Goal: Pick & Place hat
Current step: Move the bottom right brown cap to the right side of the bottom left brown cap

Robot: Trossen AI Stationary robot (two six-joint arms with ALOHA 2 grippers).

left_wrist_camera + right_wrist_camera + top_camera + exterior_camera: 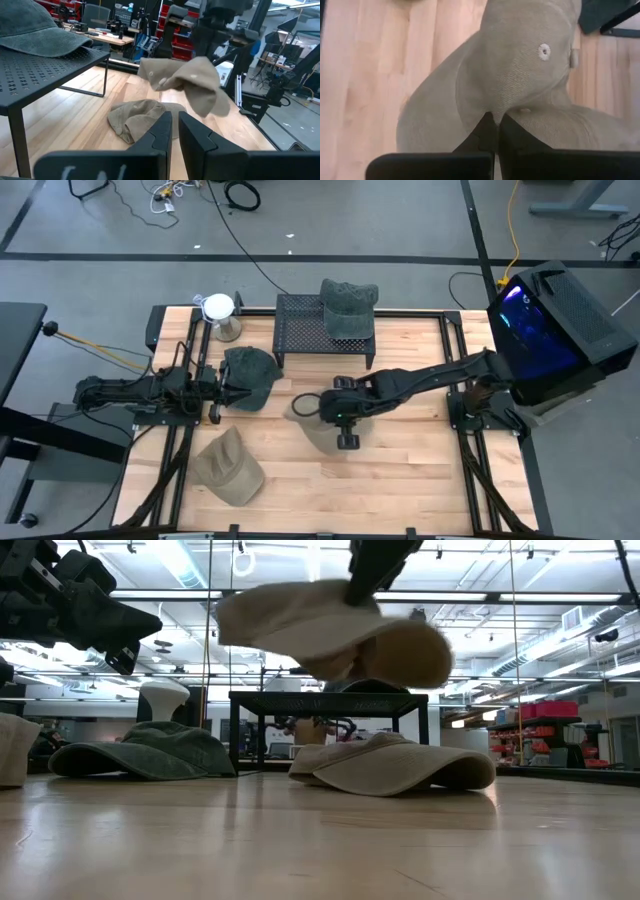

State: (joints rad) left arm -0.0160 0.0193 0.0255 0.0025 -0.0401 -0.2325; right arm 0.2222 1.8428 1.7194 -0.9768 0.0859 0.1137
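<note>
My right gripper (320, 408) is over the table's middle, shut on a tan hat (330, 630) that hangs above the wood. Right beneath lies a second tan hat (400, 765), resting on its brim and rim. A green hat (250, 375) lies on the table to the left, and another green hat (348, 305) sits on top of the black mesh rack (300, 330) at the far side. A third tan hat (228, 467) lies near the front left. My left gripper (175, 127) waits at the table's left, level, shut on nothing. My right gripper pinches a fold of the tan hat's crown cloth (492, 107) between its two shut fingers, not far from an eyelet (544, 50). The fingers come from above, slanting down. The hat is lifted clear of the table and hangs crumpled below the fingers, its brim sticking out sideways.
A white round object (218, 310) stands at the far left by the rack. A black box lit blue (545, 320) sits past the table's right edge. Bare wood stretches along the table's near right part (420, 480).
</note>
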